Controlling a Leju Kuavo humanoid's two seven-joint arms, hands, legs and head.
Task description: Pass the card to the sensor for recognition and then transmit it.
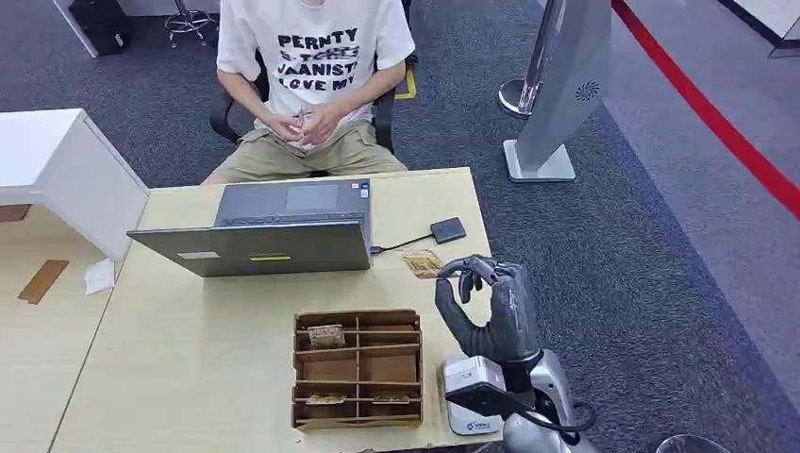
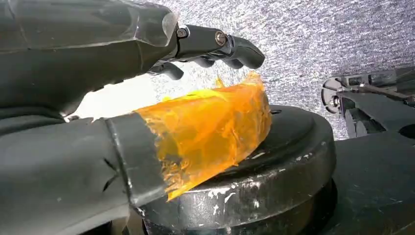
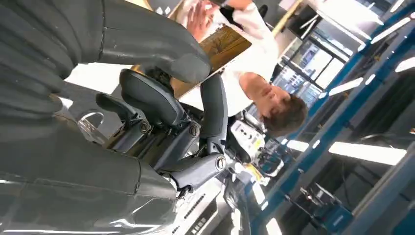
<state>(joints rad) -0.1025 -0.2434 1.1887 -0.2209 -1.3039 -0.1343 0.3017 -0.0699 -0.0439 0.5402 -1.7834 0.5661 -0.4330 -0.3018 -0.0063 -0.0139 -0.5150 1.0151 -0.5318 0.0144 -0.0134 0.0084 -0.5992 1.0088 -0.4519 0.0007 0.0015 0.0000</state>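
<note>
Card (image 1: 422, 263): held in the air between the thumb and a fingertip of the right hand (image 1: 491, 307), a little toward the laptop (image 1: 274, 231); its long axis ran roughly along the line from the hand toward the small dark sensor (image 1: 448, 229), which sat beyond it near the table's far right edge, cabled to the laptop. Right hand: raised palm-up above the table's right edge, thumb and a finger curled tip to tip in a ring, other fingers bent (the card was held at the tips of the thumb and finger, sticking out past them). In the right wrist view the hand (image 3: 161, 107) pointed toward the seated person (image 1: 316, 85). Left hand (image 2: 147, 98): hanging low over a dark round weight near the floor, fingers apart, holding nothing, thumb wrapped in orange tape. Judgement: right hand clearly the nearer; it already held the card.
</note>
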